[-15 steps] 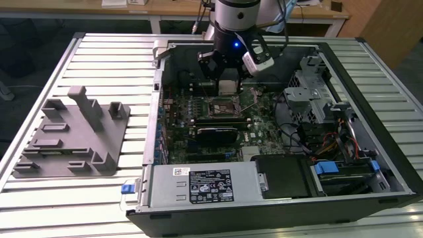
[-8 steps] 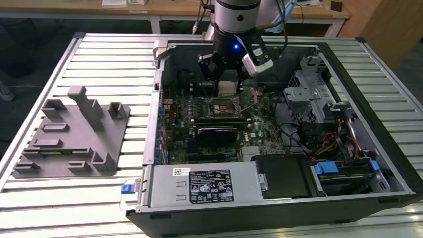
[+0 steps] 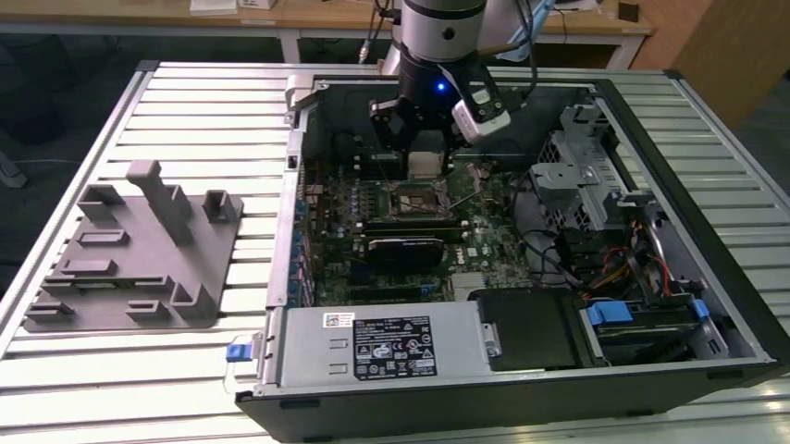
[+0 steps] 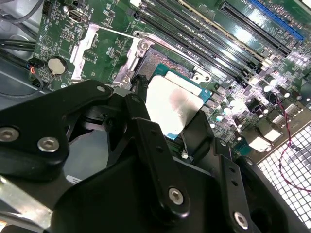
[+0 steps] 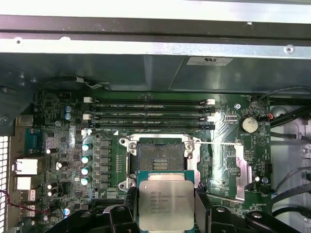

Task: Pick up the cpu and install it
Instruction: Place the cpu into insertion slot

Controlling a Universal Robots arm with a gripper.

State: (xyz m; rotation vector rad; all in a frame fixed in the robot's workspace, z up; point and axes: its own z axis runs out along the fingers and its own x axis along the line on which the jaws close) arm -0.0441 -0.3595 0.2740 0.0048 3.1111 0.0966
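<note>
Black fingers (image 5: 202, 211) clamp cpu (image 5: 166, 205) edges; open socket (image 5: 160, 155) near.

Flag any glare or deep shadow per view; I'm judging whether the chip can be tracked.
Second wrist view: the cpu lid glares near white, but the board beside it stays clear. First wrist view: even light on the cpu in the hand, the case wall in shadow. Exterior view: a blue light glows on the arm.
</note>
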